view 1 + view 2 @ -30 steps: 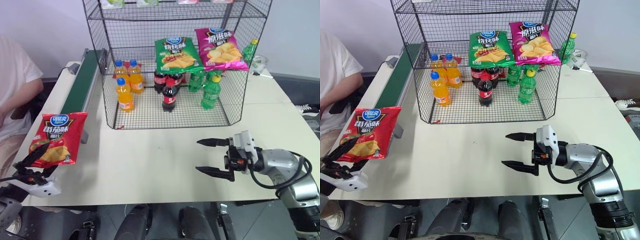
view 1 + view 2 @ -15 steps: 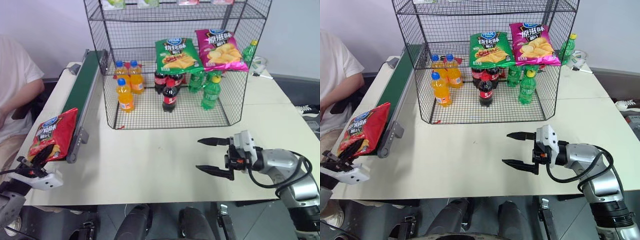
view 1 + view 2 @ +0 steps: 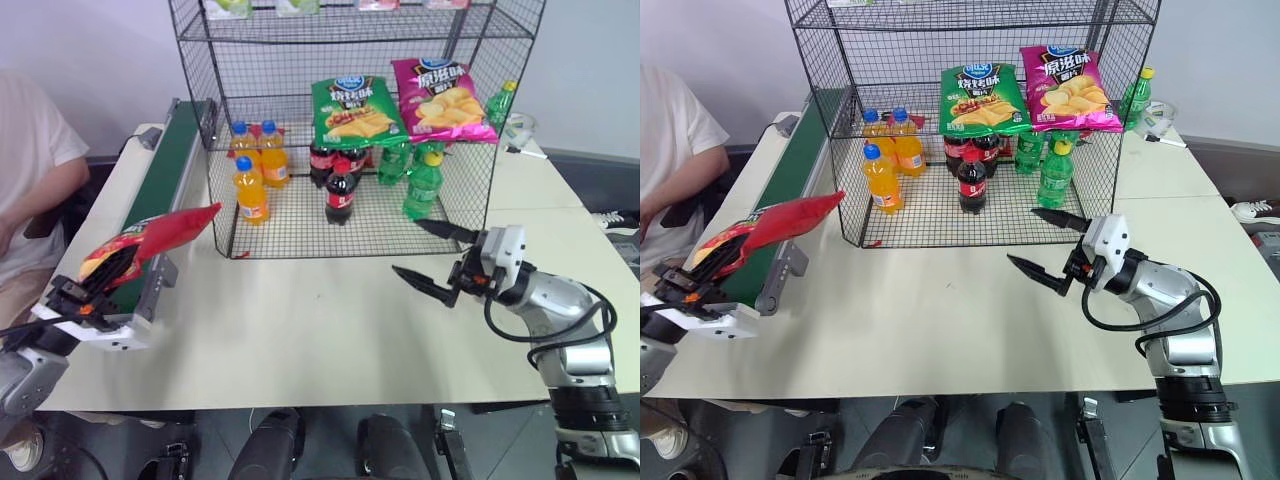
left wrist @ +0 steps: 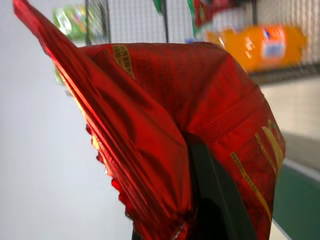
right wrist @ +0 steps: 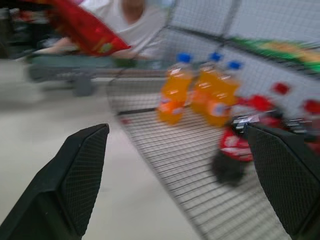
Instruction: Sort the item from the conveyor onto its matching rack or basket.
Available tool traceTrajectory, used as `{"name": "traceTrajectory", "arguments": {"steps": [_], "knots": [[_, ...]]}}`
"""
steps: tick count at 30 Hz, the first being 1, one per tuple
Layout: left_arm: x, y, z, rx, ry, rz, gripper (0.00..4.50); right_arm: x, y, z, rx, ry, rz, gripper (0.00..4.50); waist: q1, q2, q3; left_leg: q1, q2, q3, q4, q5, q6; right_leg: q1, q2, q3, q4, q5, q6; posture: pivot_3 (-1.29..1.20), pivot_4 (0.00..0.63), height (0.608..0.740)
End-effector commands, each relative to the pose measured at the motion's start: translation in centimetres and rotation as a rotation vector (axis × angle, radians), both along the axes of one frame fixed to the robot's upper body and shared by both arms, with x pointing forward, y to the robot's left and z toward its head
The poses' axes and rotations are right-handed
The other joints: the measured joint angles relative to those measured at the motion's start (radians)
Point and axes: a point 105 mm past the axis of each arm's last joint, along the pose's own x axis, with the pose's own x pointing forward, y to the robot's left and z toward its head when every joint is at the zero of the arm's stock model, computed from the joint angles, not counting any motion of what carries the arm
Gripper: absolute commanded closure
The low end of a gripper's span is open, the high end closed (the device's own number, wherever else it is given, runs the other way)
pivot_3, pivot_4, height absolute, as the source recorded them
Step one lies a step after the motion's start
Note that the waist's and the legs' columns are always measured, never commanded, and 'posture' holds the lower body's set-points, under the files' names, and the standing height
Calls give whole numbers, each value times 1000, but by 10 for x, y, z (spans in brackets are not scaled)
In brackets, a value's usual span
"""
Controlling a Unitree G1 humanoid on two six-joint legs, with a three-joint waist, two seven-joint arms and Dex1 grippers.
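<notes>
Left hand (image 3: 80, 300) — clamped on crisp bag (image 3: 150, 240) | right hand (image 3: 432, 258) — spread

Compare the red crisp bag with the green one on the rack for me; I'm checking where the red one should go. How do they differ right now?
The red crisp bag is held off the table in the shut left gripper; the green bag lies on a shelf of the black wire rack. The red bag is seen nearly edge-on, the green one front-on beside the magenta bag. Both are crisp bags of similar size.
</notes>
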Motion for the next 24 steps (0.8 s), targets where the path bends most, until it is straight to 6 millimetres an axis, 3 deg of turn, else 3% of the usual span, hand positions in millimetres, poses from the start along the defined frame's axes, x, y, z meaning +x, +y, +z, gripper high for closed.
{"name": "traceTrajectory", "arguments": {"steps": [1, 7, 10, 12, 18, 24], "knots": [[9, -27, 41, 33, -123, -73, 4472, 6, -11, 28, 58, -174, -133, 0, 1, 0, 0, 0, 0, 0, 0, 0, 0, 0, 0, 0, 0, 0, 0, 0, 150, 740], [27, -61, 78, 53, -228, -156, 4472, 9, -14, 41, 126, -269, -254, 0, 0, 1, 0, 2, 0, 0, 0, 1, -1, 3, 1, 0, 2, 0, 0, 0, 150, 740], [40, -75, 92, 53, -279, -184, 4472, 8, -9, 38, 132, -262, -262, 0, 0, 1, 0, 2, 0, 0, 0, 2, -1, 4, 3, 0, 3, 0, 0, 0, 150, 740], [47, -78, 95, 51, -291, -184, 4472, 8, -7, 36, 136, -257, -265, 0, -5, 1, 0, 2, 0, 0, 0, 2, -1, 4, 3, 1, 4, 0, 0, 0, 150, 740], [101, -90, 109, 65, -376, -170, 4472, 9, 3, 37, 143, -244, -245, 0, 0, 0, 0, 4, 0, -1, 0, 4, -4, 4, 5, 0, 7, 0, 0, 0, 150, 740], [143, -93, 96, 36, -375, -128, 4472, 10, 0, 37, 137, -237, -255, 0, -5, 0, 0, 3, -1, -1, 0, 4, -4, 3, 4, 1, 9, 0, 1, 0, 150, 740]]}}
